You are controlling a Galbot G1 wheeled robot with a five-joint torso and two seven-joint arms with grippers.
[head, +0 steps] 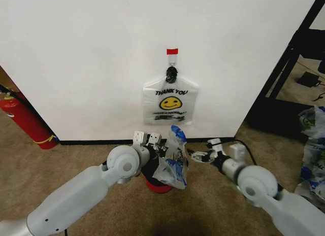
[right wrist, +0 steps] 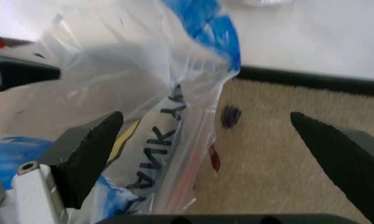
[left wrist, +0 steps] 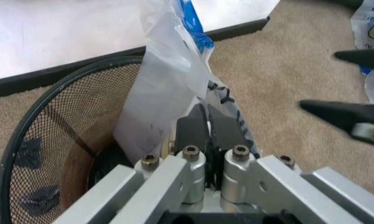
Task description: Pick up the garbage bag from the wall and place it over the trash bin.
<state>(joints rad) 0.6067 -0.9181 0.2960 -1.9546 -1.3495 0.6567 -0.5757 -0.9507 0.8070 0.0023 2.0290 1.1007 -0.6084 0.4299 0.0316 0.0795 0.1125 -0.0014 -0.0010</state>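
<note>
The garbage bag stands crumpled and upright over the trash bin, blue patches at its top. In the head view the bin's black body and red base show beneath the bag. My left gripper is at the bag's left side, and its fingers are shut on a fold of the garbage bag. My right gripper is just right of the bag, open wide. The bag lies against its one finger. The white wall rises right behind the bin.
Another smiley bag hangs from the red-taped hook. A red fire extinguisher leans at the far left. A black frame and more bags stand at the right. Tan carpet lies in front.
</note>
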